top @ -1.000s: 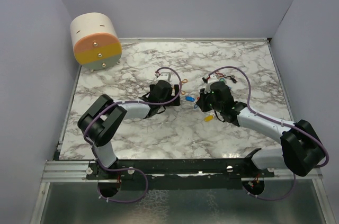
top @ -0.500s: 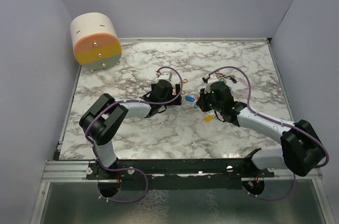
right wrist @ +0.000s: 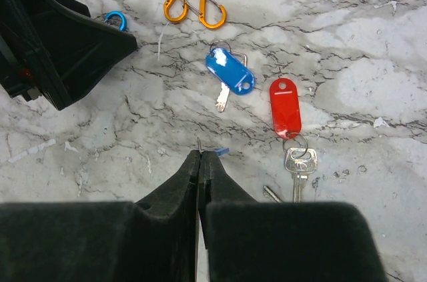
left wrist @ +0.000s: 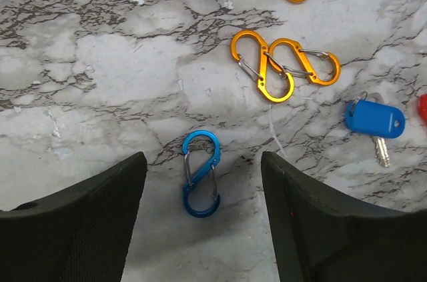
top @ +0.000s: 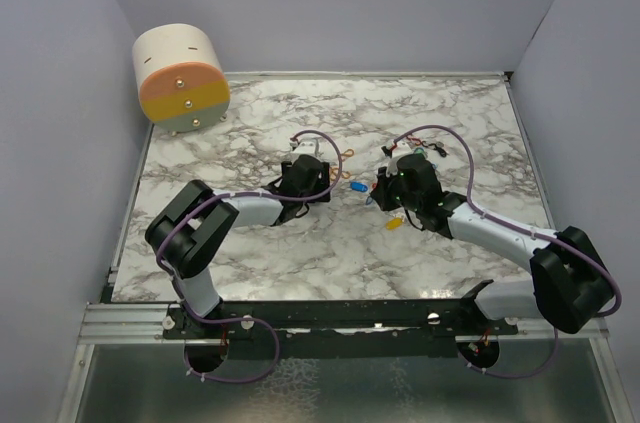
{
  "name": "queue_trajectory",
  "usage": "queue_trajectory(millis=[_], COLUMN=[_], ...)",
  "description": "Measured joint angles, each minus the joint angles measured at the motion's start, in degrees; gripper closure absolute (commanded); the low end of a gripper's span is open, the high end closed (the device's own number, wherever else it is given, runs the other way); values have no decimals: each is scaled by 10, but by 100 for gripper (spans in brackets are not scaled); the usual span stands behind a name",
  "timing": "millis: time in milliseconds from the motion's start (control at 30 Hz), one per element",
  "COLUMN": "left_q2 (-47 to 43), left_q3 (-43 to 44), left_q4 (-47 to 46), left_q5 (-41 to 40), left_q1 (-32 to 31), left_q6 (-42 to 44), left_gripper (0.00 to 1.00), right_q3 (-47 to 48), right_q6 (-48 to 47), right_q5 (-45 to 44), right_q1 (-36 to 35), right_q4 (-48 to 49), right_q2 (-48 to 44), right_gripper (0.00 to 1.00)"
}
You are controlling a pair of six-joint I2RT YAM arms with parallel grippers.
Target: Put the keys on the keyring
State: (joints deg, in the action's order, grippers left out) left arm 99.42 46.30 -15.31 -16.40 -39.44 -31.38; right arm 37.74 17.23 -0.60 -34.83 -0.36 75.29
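Both arms stretch low over the marble table (top: 250, 113). The left gripper (left wrist: 201, 163) hangs spread wide above a blue clip (left wrist: 201, 173). The right gripper (right wrist: 201, 157) is pressed together near a blue-tagged key (right wrist: 229, 73).

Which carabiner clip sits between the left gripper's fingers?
The blue clip, alone between the fingers of the open left gripper; the orange clips lie farther out.

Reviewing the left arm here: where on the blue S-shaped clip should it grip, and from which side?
At the narrow waist where its two loops meet, coming down at a slant. The blue clip lies flat on the marble table, lengthwise between the open fingers of the left tool, so they would likely close on its long sides.
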Motion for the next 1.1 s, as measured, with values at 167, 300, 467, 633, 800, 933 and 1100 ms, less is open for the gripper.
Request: queue_trajectory(millis=[167,300,467,633,800,933,1100], left_q2=[0,0,0,0,5,12,24], left_q3=[-2,-2,-2,-2,3,12,26], left_q4=[10,21,34,40,47,53,57], left_q5=[-29,-53,-75,-87,-103,-112,-121], left_q1=[-4,-10,-17,-24,-33,-40,-52], left_q6=[9,13,20,22,26,25,23], left_gripper=[37,45,46,47,50,51,62], right_q3=[-2,-3,-3,-3,-3,-4,-4], right_q6=[0,0,0,0,0,0,0], right_q5=[0,0,0,0,0,0,0], right_q1=[0,0,0,0,0,0,0], right_q4=[0,0,0,0,0,0,0], right_q2=[-3,-5,-5,-5,-5,-5,-5], right_gripper=[99,99,99,99,99,99,99])
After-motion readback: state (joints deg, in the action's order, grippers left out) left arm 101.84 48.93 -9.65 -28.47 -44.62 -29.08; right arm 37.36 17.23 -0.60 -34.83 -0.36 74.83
